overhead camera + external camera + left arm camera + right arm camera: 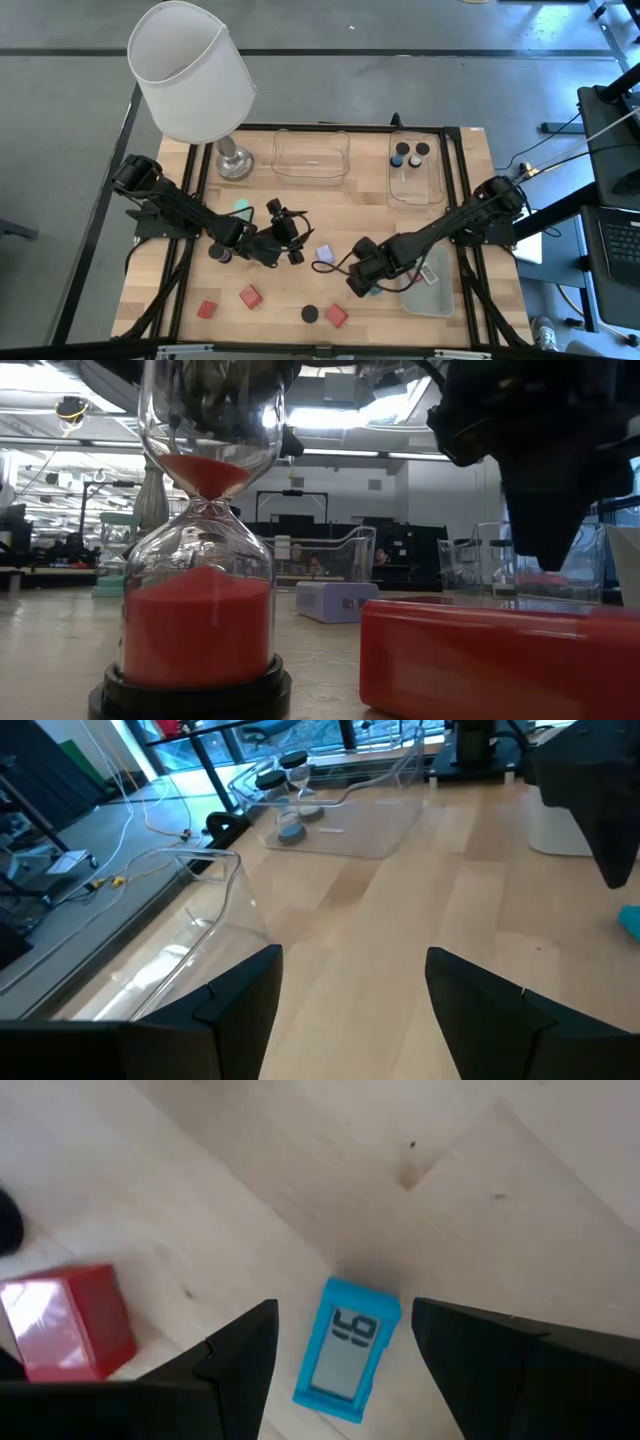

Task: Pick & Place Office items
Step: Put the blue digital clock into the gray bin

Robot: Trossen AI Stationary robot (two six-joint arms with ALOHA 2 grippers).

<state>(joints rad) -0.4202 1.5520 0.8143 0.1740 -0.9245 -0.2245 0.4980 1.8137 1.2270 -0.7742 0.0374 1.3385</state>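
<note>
Directly under the right gripper, whose fingers stand wide apart and hold nothing, a blue timer lies on the table; a red block sits just beside. Farther off, the left gripper hangs open and empty.

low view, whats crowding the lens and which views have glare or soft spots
Low view: an hourglass with red sand and a red block fill the foreground, and bright ceiling lights wash out behind them. Right wrist view: the blue timer is fairly sharp between the open right gripper, the red cube softer. Left wrist view: window glare on the clear tray.
</note>
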